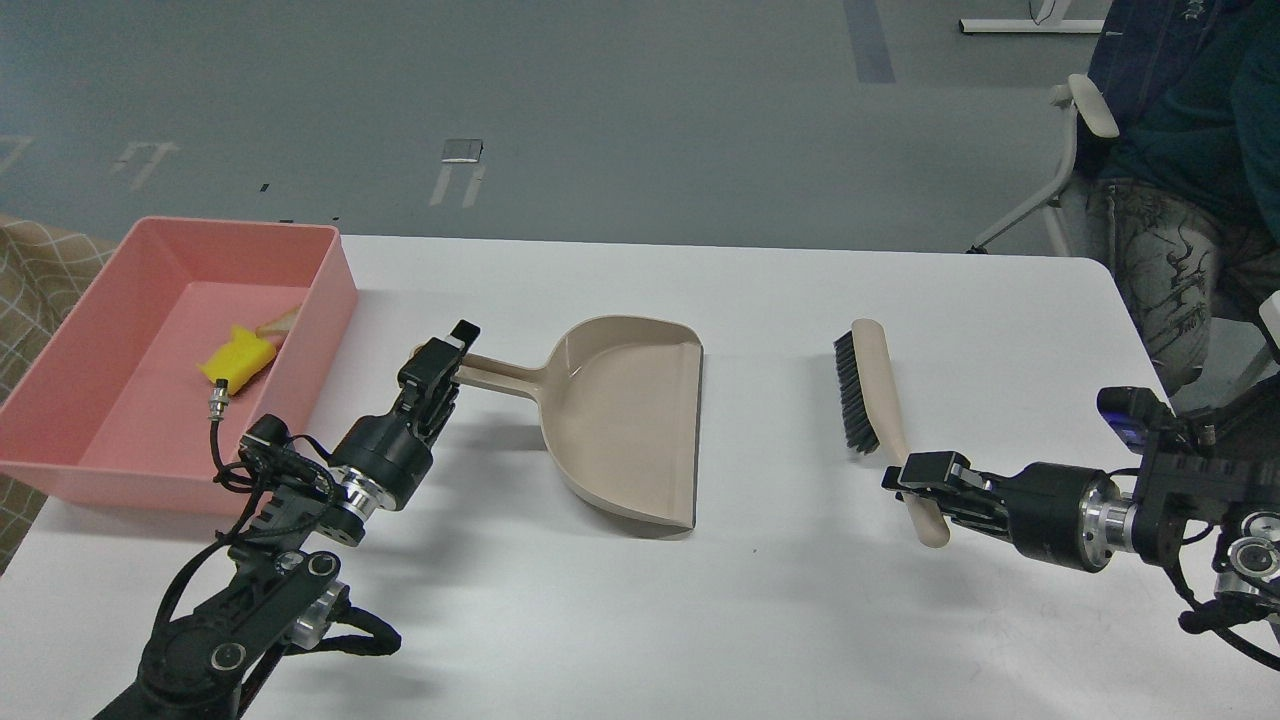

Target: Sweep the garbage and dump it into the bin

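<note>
The pink bin [325, 290] stands at the table's left edge. Inside it lie the garbage pieces: a yellow foam chunk [236, 360] and a thin beige stick [280, 321]. My left gripper [445, 355] is shut on the end of the beige dustpan's handle [500, 377]; the dustpan [625, 430] rests low on the table at centre, its mouth facing right. My right gripper [915, 480] is shut on the handle of the beige hand brush [875, 390], whose black bristles face left.
The white table [780, 600] has its far edge behind the dustpan and a rounded right corner. A seated person [1190, 180] and a chair are beyond the right corner. Grey floor lies behind.
</note>
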